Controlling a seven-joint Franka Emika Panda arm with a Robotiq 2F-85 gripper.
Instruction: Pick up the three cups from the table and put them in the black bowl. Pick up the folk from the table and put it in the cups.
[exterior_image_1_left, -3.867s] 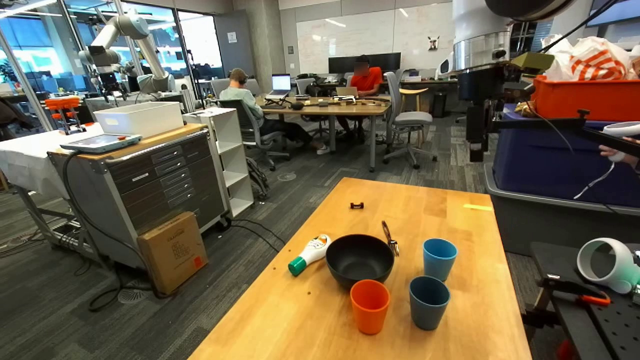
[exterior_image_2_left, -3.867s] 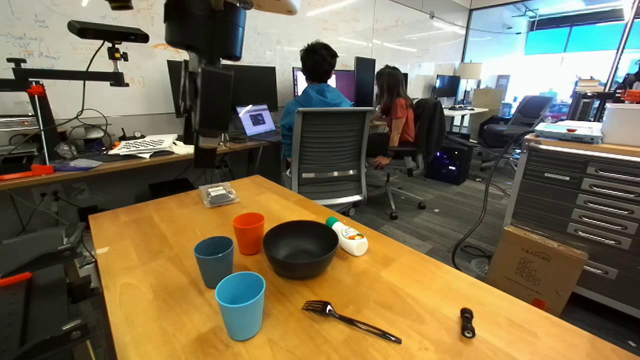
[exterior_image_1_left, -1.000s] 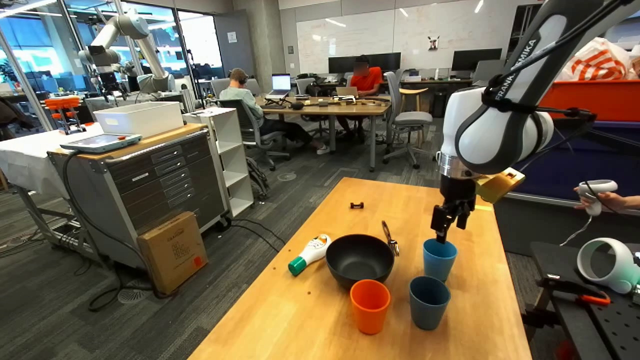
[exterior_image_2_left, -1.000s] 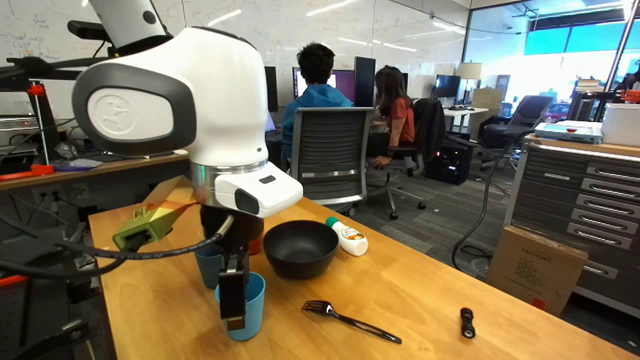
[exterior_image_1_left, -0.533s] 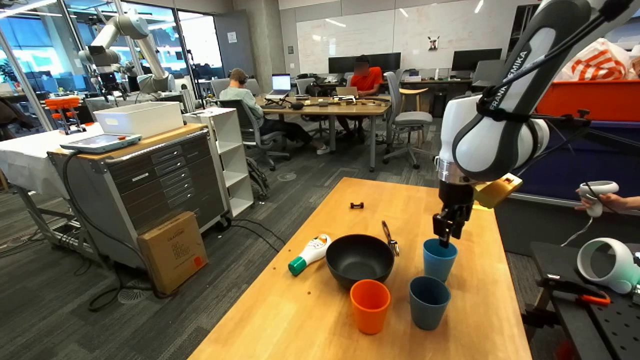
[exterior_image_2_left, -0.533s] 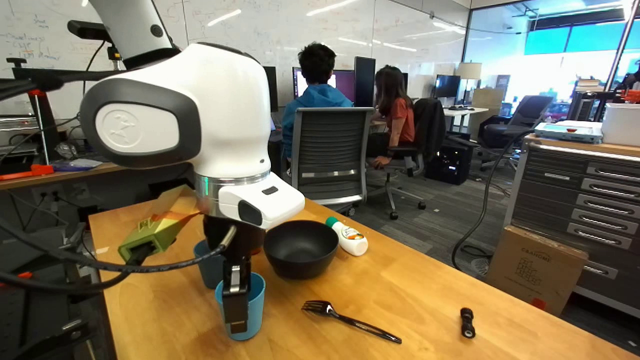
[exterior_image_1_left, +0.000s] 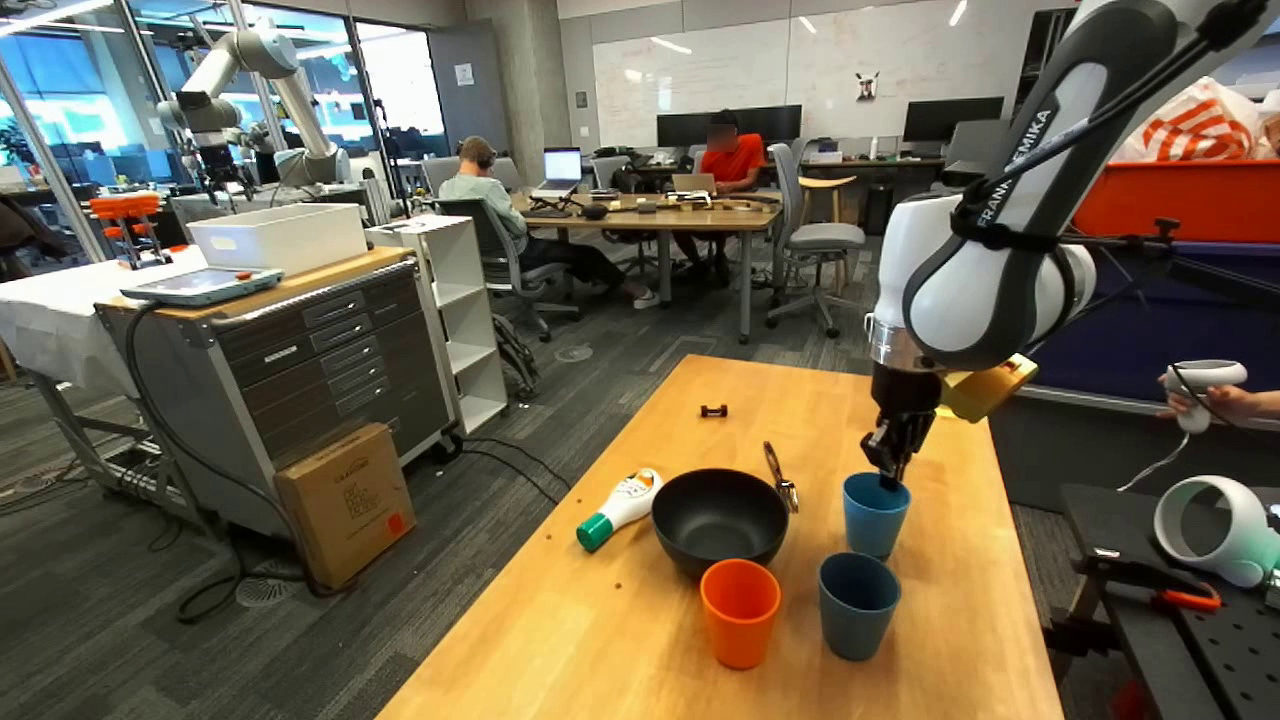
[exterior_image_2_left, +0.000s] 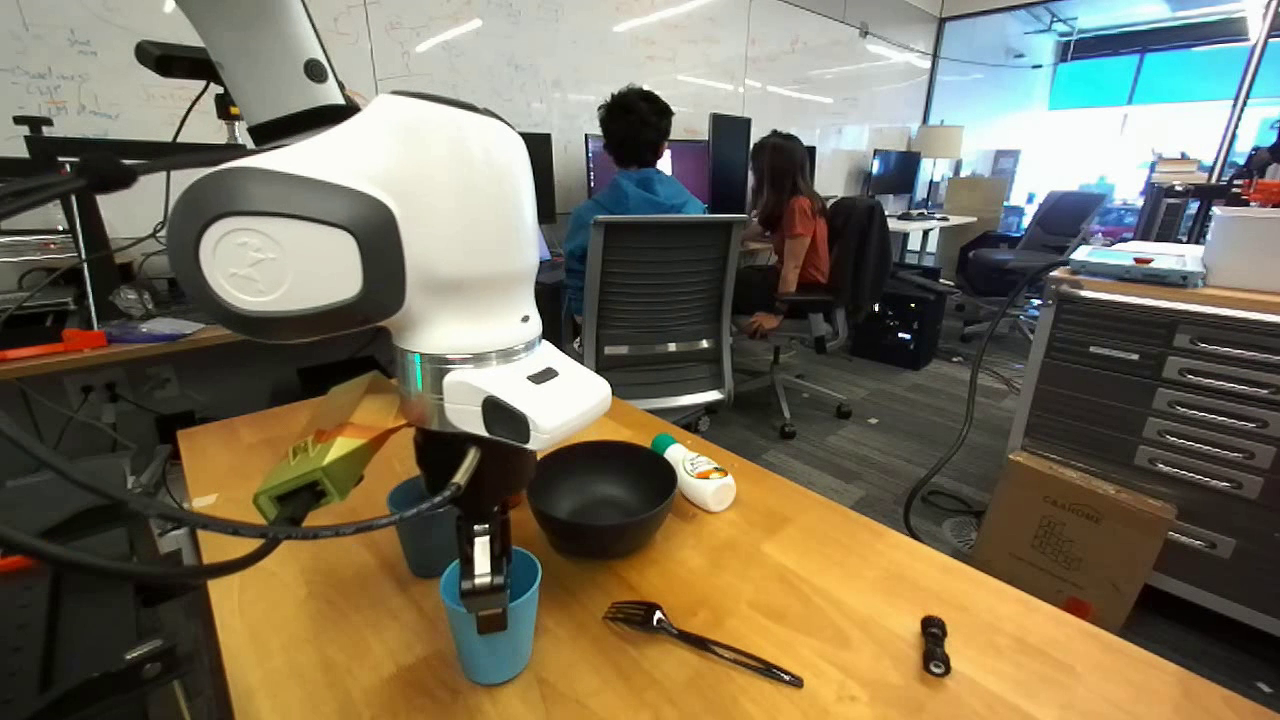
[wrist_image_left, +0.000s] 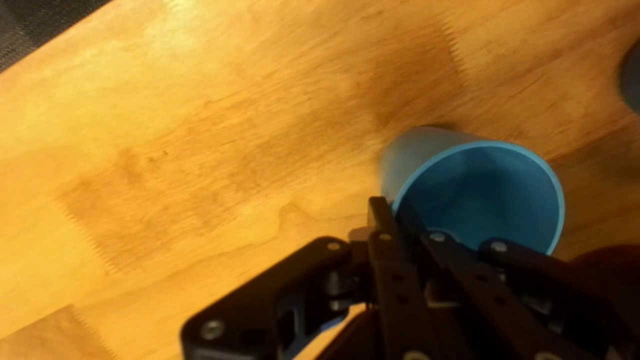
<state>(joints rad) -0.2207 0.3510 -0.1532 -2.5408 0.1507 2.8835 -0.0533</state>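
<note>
My gripper (wrist_image_left: 394, 209) is shut on the wall of the bright blue cup (exterior_image_1_left: 872, 530), one finger inside the rim and one outside. The cup stands upright; its base touches the table (exterior_image_1_left: 600, 640). The dark grey-blue cup (exterior_image_1_left: 858, 615) and the orange cup (exterior_image_1_left: 740, 620) stand upright near it, beside the black bowl (exterior_image_2_left: 600, 500). Nothing shows inside the bowl. In an exterior view the black fork (exterior_image_2_left: 715, 645) lies on the wood. My arm hides the orange cup almost wholly in that view.
A white-and-green bottle (exterior_image_1_left: 620, 510) lies against the bowl's far side from the blue cup. A small black dumbbell-shaped piece (exterior_image_2_left: 935, 645) rests farther along the table. Cables (exterior_image_2_left: 200, 525) loop from the wrist.
The jaws, wide a second ago, have closed onto the blue cup's rim after the gripper lowered a long way. The blue cup has shifted slightly. The other things stay put.
</note>
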